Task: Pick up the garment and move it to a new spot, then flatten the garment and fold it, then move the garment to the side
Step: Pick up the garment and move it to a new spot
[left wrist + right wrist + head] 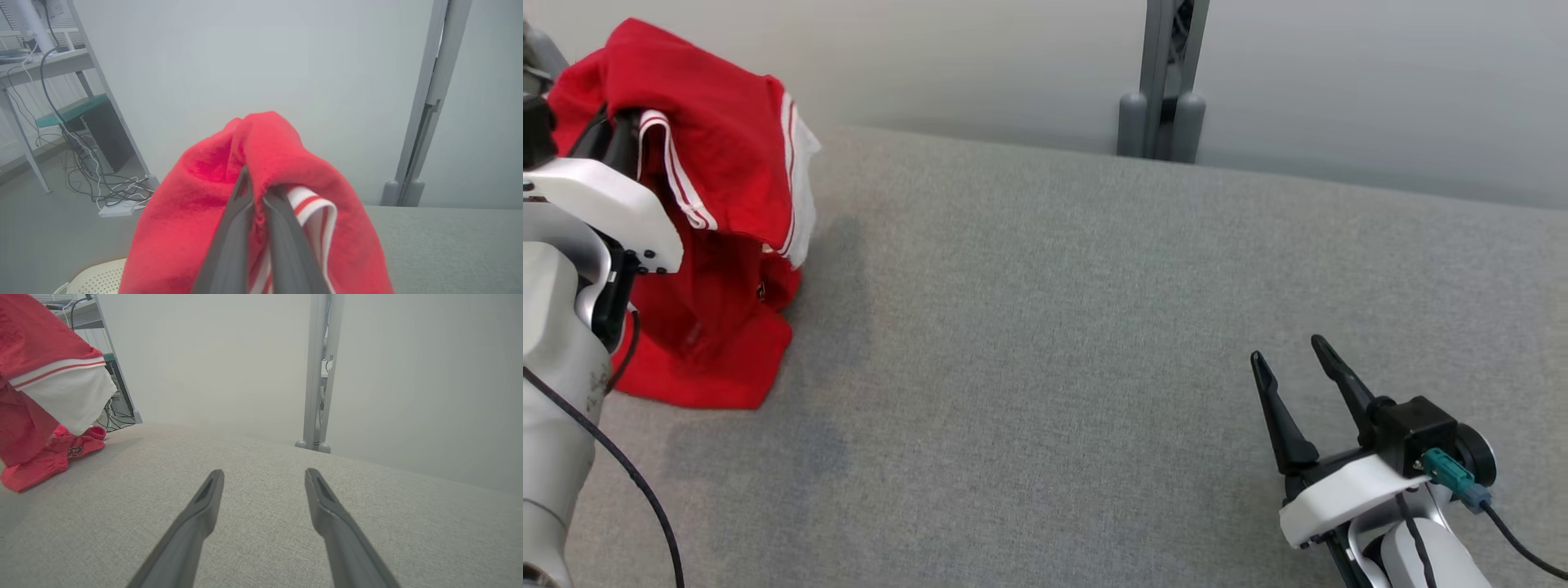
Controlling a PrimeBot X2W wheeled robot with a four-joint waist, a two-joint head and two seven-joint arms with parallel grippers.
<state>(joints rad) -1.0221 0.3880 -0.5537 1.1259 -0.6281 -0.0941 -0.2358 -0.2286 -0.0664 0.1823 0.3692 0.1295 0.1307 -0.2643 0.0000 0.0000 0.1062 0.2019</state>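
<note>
Red garment with white striped trim, hanging at the far left of the grey counter, its lower folds resting on the surface. Left pincer clamped on a bunched fold beside the trim. Right pincer wide and empty, near right. The cloth is judged light, limp and not fragile. A hem or corner would likely give the surest hold for spreading.

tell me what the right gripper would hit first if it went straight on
Probably nothing soon: the open right gripper points across grey table toward the wall beside the grey post, though it may graze that table first. The red garment hangs to its left.
</note>
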